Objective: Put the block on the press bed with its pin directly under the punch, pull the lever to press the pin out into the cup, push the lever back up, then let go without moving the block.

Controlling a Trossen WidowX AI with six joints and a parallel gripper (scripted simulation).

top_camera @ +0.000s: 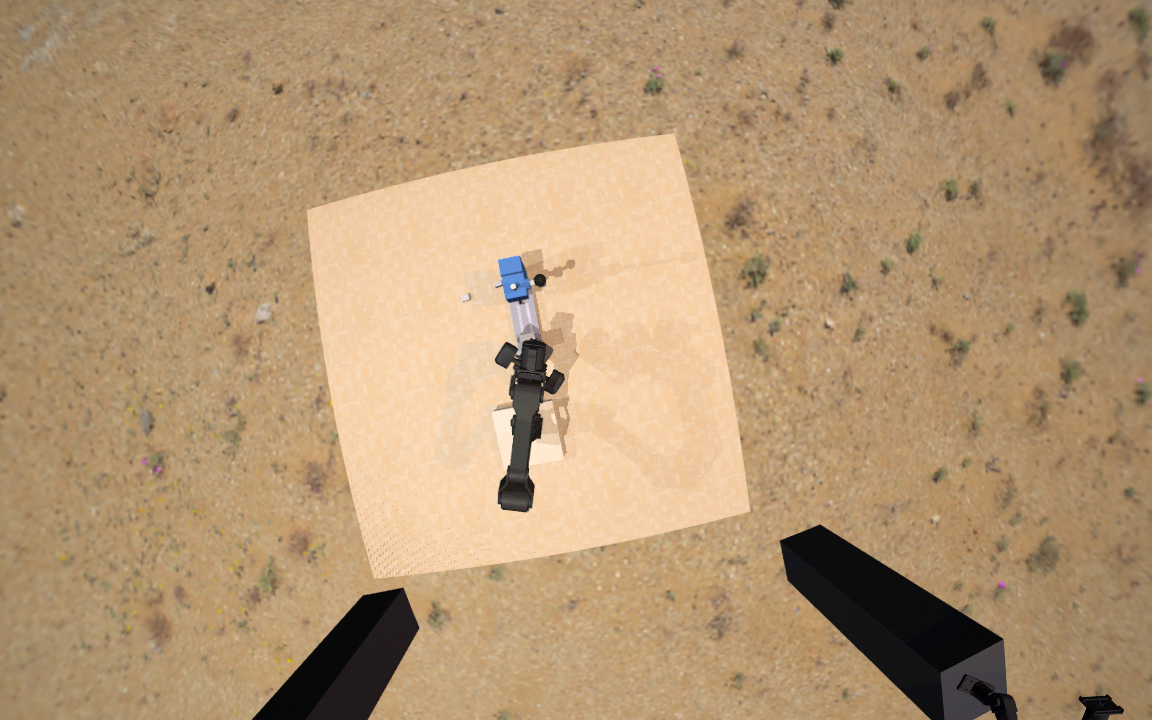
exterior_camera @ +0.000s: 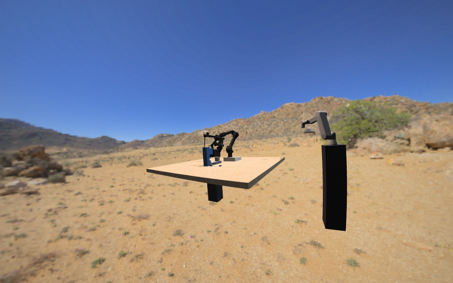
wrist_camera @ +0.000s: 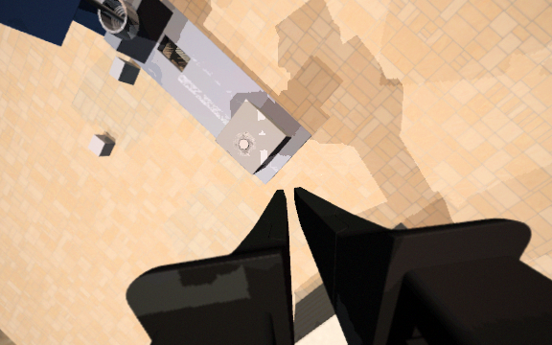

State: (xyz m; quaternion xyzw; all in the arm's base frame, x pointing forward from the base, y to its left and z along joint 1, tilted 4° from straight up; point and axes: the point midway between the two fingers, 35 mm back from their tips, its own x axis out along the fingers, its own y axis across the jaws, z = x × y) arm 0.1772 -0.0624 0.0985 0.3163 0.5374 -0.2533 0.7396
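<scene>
Around us, the blue press (top_camera: pixel 511 268) (exterior_camera: pixel 206 156) (wrist_camera: pixel 27 19) stands at the bed's far end, and one small cube sits beside the bed (top_camera: pixel 522 315) (wrist_camera: pixel 199 77). The block (wrist_camera: pixel 253 136) rests on the bed's near end, well apart from the punch. We cannot make out the cup; the lever's lower part is hidden from above. Our gripper (wrist_camera: pixel 288 195) points down near the block, fingers nearly pressed together, pinching nothing.

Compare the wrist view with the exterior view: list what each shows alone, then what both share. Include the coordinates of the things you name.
Wrist only: the pin (wrist_camera: pixel 243 144) in the block's top; the slot (wrist_camera: pixel 174 54) in the press bed.

Exterior only: a grey arm (exterior_camera: pixel 323 125) on a tall black pillar (exterior_camera: pixel 334 190); a green bush (exterior_camera: pixel 367 118).

Both: the blue press (exterior_camera: pixel 206 157) (wrist_camera: pixel 22 19) and the end effector's black arm (exterior_camera: pixel 233 138) (wrist_camera: pixel 477 283).
</scene>
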